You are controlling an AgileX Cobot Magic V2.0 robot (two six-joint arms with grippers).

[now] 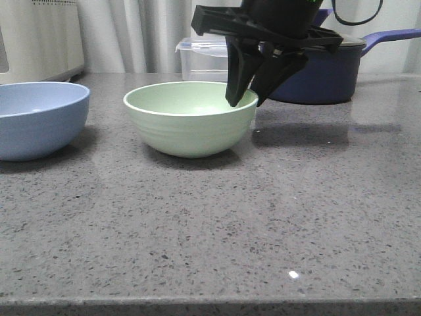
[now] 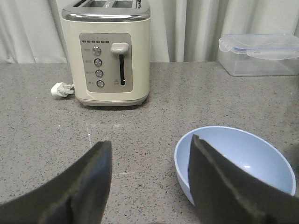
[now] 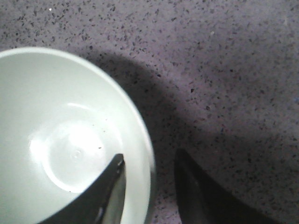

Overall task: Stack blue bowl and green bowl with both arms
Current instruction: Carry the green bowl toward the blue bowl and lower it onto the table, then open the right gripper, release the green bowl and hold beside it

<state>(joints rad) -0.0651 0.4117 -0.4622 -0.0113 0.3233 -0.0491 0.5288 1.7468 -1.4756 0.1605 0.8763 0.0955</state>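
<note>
**benchbot_dan:** Right gripper (image 1: 247, 100) was the one to look at. It hung point-down over the green bowl (image 1: 189, 118), at the rim on the robot's right, jaws parted with the rim between them, not yet gripped. In the right wrist view one finger (image 3: 110, 186) sat inside the bowl's wall and the other finger (image 3: 196, 191) outside it, over bare countertop (image 3: 224, 70). So the rim ran between the fingers, crossing the gap rather than lying along it. I'd say all that was left before a lift was closing on that wall.

**kit_r:** And the left side?

**benchbot_dan:** Left gripper (image 2: 149, 186) was partly open too, holding nothing. The blue bowl (image 2: 236, 163) sat on the counter off toward one finger (image 2: 224, 186), which overlapped its near rim in the left wrist view, not centred between the two. Can't tell if it was touching. From the front the blue bowl (image 1: 39, 118) was at the far left edge, well apart from the green one, both upright and empty.

**kit_r:** So which arm goes where?

**benchbot_dan:** My guess: each arm was nearer its own bowl, right on green, left by blue. Background was a toaster (image 2: 110, 53), a clear lidded container (image 1: 204, 59) and a navy saucepan (image 1: 329, 72) behind the green bowl, close to the right arm's head, so a sloppy lift could clip them.
</note>
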